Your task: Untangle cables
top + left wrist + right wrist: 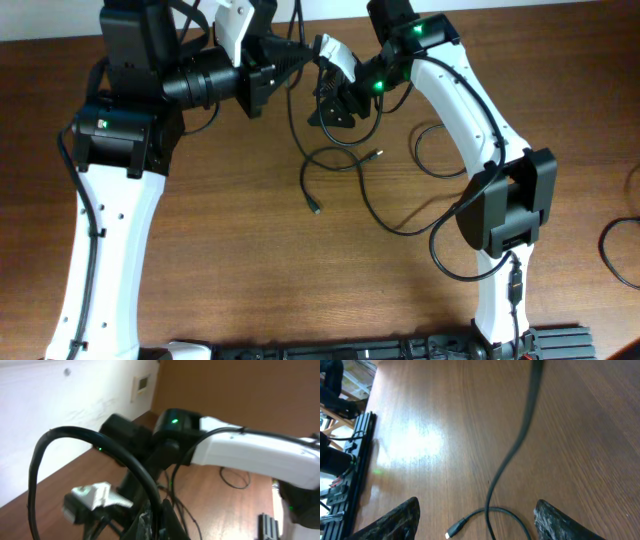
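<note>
Looking down from overhead, you've got the cables (338, 168) lying as loose open curves on the wooden surface (250, 270), in the gap between your two arms and a bit toward the far edge. One small plug (315, 207) sits at the near end of a short strand. A second plug (377, 155) lies just beside the main curl, and a long curve sweeps out toward the right arm (470, 110). Both grippers are up at the far side, close together and raised over the pile.

Your left gripper (303, 60) points across toward the right one with its fingers pressed together. A thin strand drops from right by its tip down to the pile, so it looks pinched there, but honestly you can't confirm that from any view. The left wrist camera is mostly filled by a thick black wire (100, 442) and the other arm.

Your right gripper (333, 105) is spread wide. From its wrist camera you see both dark fingers (395, 520) at the bottom corners with bare wood in between and nothing gripped. Below it a strand curls on the surface and ends in a little connector tip (452, 533), while a blurry strand hangs down from the top of the view, off the surface
</note>
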Controlling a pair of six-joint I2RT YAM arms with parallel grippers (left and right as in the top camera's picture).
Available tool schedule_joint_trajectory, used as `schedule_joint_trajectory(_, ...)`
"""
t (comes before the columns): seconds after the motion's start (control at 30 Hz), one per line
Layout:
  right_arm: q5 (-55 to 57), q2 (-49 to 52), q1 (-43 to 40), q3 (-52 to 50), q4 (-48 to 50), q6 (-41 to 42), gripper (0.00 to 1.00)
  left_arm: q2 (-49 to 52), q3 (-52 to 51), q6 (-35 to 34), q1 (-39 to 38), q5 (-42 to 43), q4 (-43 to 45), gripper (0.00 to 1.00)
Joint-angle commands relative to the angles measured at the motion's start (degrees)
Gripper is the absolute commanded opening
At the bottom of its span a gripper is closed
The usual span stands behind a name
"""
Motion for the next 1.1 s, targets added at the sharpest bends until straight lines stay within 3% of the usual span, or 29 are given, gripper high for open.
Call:
schedule_joint_trajectory(0.0,1.11,1.01,-0.31,-0.35,0.72,0.72,0.72,-1.84,1.36,-0.28,0.09,-2.01,-0.52,0.00)
schedule_joint_trajectory(0.13,-0.74,1.01,-0.31,-0.35,5.79,4.15,0.72,-1.84,1.36,-0.26,-1.14,4.46,-0.46,0.00)
schedule_joint_trajectory(0.37,-5.20,1.05,-0.13,-0.42,16.02,11.23,0.72,-1.84,1.36,-0.28,-2.69,8.66,-0.44,0.00)
schedule_joint_trajectory(0.53,-10.32,1.07,-0.13,-0.42,18.14,11.17,0.70,-1.84,1.36,-0.28,-2.69,11.78,-0.44,0.00)
schedule_joint_trajectory(0.7,-15.67,1.07,-0.09,-0.42,19.34,11.17,0.50,-1.84,1.33,-0.26,-2.69,13.05,-0.22,0.00)
schedule_joint_trajectory(0.83,-15.72,1.07,-0.09,-0.42,18.82,11.21,0.04,-1.84,1.36,-0.04,-2.62,12.31,-0.22,0.00)
schedule_joint_trajectory(1.03,-14.49,1.05,-0.87,-0.42,14.25,11.23,0.04,-1.84,1.33,-0.07,-2.60,5.31,-0.92,0.00)
schedule_joint_trajectory(1.07,-13.22,1.05,-1.40,-0.42,12.81,11.23,0.04,-1.84,1.33,-0.07,-2.60,3.23,-1.60,0.06)
